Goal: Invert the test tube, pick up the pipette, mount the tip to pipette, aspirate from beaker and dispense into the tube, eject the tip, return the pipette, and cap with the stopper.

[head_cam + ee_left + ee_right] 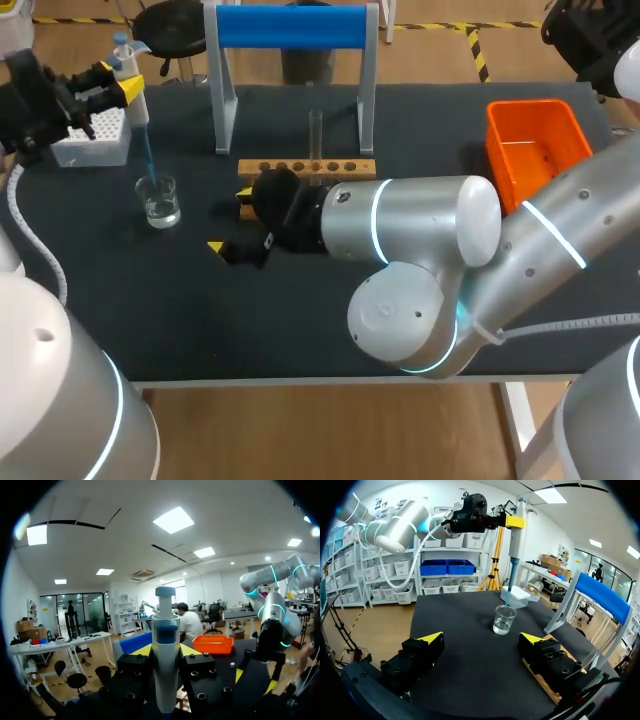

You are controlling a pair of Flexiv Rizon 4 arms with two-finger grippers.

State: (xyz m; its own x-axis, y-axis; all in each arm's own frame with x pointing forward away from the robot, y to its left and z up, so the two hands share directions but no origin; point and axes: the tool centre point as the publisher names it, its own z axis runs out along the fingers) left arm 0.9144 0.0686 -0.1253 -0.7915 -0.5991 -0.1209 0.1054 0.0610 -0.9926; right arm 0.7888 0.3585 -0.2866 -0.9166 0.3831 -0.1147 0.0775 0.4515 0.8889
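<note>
Over at the far left corner of the matte black table [120, 300], the left gripper [122, 85] is clamped on the pipette [165, 665]. Its yellow-tipped fingers press the white plastic barrel from both sides, and the pipette hangs upright. A slim, translucent blue tip [148, 160] is fitted on its lower end and dips through the mouth of the beaker [158, 200], a small clear glass cylinder with a shallow layer of clear liquid at the bottom. Whether the tip's end meets the liquid I cannot tell. Just beyond the beaker, on the far side, sits a white blocky tip box [95, 140] with a grid of holes in its top.

The right arm [430, 230] comes in from the right, all smooth silver-grey casing with a glowing cyan ring, and reaches past the middle. The right gripper [230, 218] sits low over the table with its fingers spread wide and nothing between them. One finger is at the left end of the wooden rack [308, 168], a pale block drilled with a row of round holes. The test tube [315, 132] — thin clear glass — stands upright in the rack. Behind the rack rises a stand [290, 28] with grey legs and a blue crossbar. To the far right is an orange plastic bin [535, 145], square-walled and open-topped.
</note>
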